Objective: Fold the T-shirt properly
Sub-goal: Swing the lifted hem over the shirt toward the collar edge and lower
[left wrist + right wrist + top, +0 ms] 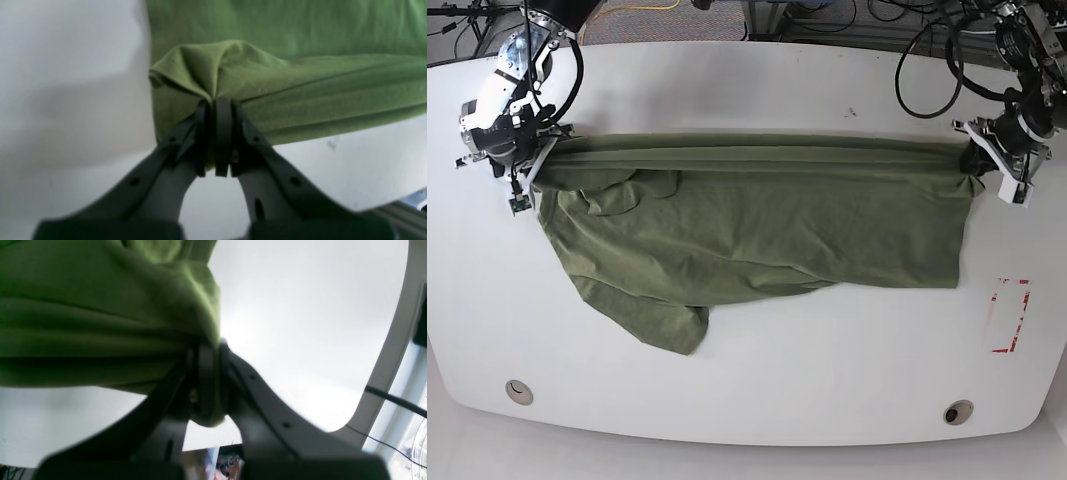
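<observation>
We hold the wrinkled olive T-shirt (757, 225) stretched taut between our left claw (218, 100) and right claw (206, 343), each pinching one corner.

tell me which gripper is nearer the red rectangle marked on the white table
Left. The left gripper holds the olive-green T-shirt just above the red rectangle; the right gripper is across the table.

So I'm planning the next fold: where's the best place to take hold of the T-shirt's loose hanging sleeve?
Probably at the sleeve's lower tip, from the table's near edge: it lies flat, pointing that way, clear of both grippers.
</observation>
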`<state>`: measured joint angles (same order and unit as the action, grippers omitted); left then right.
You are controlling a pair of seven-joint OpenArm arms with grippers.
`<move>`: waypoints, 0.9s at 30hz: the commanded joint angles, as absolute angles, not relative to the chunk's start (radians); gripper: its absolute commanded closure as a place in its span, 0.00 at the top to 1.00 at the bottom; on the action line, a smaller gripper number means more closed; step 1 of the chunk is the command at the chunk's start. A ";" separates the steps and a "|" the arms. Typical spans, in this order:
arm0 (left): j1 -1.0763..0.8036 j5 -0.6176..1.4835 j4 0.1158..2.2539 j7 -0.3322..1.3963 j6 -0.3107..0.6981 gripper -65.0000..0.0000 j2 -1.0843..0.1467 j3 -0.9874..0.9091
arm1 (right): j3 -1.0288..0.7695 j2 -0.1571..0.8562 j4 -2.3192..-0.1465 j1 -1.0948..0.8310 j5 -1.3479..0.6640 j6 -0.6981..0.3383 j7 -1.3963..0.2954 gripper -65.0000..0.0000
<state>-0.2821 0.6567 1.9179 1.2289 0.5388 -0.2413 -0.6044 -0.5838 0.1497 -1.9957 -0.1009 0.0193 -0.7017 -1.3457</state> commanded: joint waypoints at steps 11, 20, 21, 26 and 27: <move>-0.378 0.631 1.934 1.211 0.533 0.00 -0.271 -0.621 | -0.595 0.136 -2.014 -0.177 0.067 -0.698 -1.349 0.01; -0.378 0.630 1.929 1.211 0.533 0.00 -0.308 -0.621 | -0.595 0.136 -2.011 -0.208 0.073 -0.698 -1.349 0.01; -0.378 0.630 1.929 1.211 0.533 0.00 -0.308 -0.621 | -0.595 0.136 -2.011 -0.209 0.073 -0.698 -1.349 0.01; -0.378 0.630 1.929 1.211 0.533 0.00 -0.308 -0.621 | -0.593 0.136 -2.003 -0.214 0.073 -0.698 -1.349 0.01; -0.380 0.630 1.929 1.211 0.533 0.00 -0.308 -0.621 | -0.593 0.136 -1.998 -0.214 0.073 -0.698 -1.349 0.01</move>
